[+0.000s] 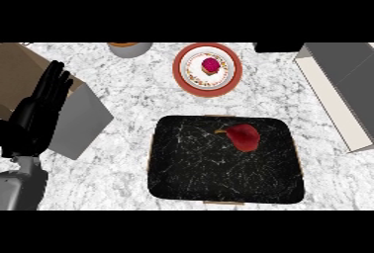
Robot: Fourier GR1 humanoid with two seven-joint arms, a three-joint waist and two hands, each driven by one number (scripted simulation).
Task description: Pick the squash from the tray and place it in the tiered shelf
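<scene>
Left hand: at the left edge, fingers straight and pointing up, holding nothing, resting over a grey-and-brown box. Right hand: not seen. Grey bowl: at the top edge of the white marble table, cut off by the frame. Tray: black with white veins, centre of the table. Squash: red with a short stem, lying on the tray's upper part, right of its middle. Plate: red rim, white inside, beyond the tray, bearing a small pink item. Shelf: grey, tilted, at the right edge, well apart from the squash.
</scene>
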